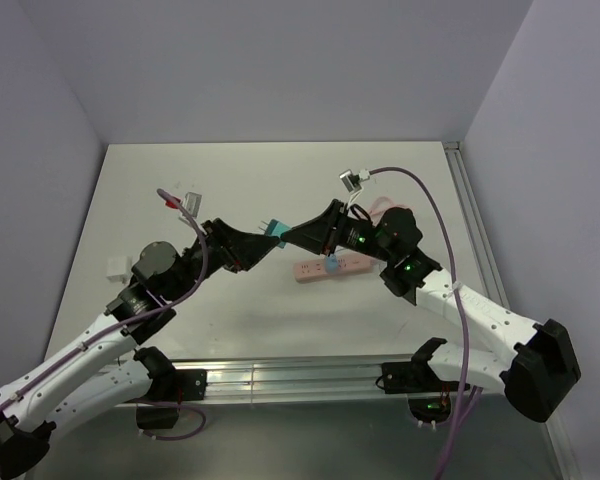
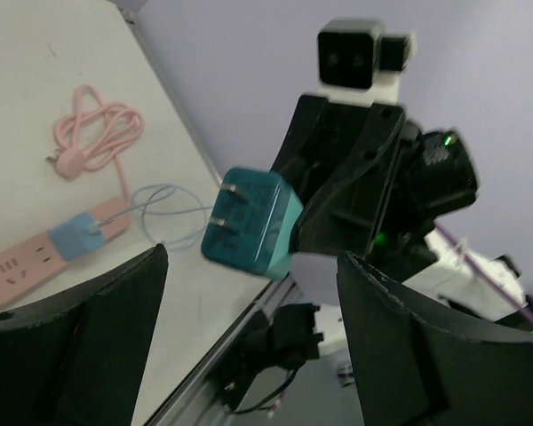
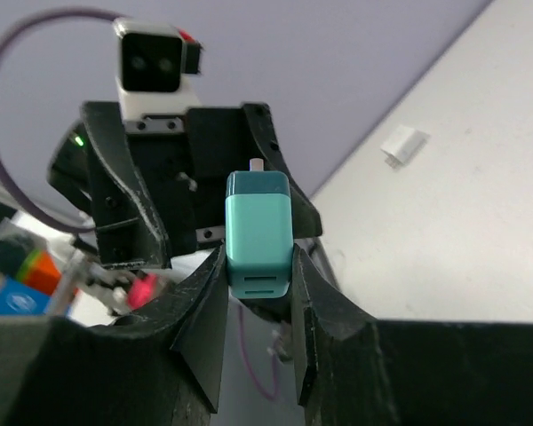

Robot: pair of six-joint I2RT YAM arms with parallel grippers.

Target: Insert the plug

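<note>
The teal-green plug (image 1: pixel 276 233) hangs in the air above mid-table, between the two grippers. My right gripper (image 1: pixel 288 238) is shut on it; in the right wrist view the plug (image 3: pixel 258 235) is pinched between the two fingers of that gripper (image 3: pixel 258 282). My left gripper (image 1: pixel 261 245) is open just left of the plug, and in the left wrist view its fingers (image 2: pixel 249 293) stand wide apart below the plug (image 2: pixel 253 222), not touching it. The plug's two metal prongs point away from the right gripper. The long pink power strip (image 1: pixel 332 268) lies flat on the table below the right arm.
A light blue plug (image 2: pixel 75 235) with a thin cable sits in the strip (image 2: pixel 22 262). The strip's pink cord (image 2: pixel 93 133) is coiled behind it. A small white block (image 1: pixel 118 266) lies at the table's left edge. A metal rail (image 1: pixel 280 378) runs along the near edge.
</note>
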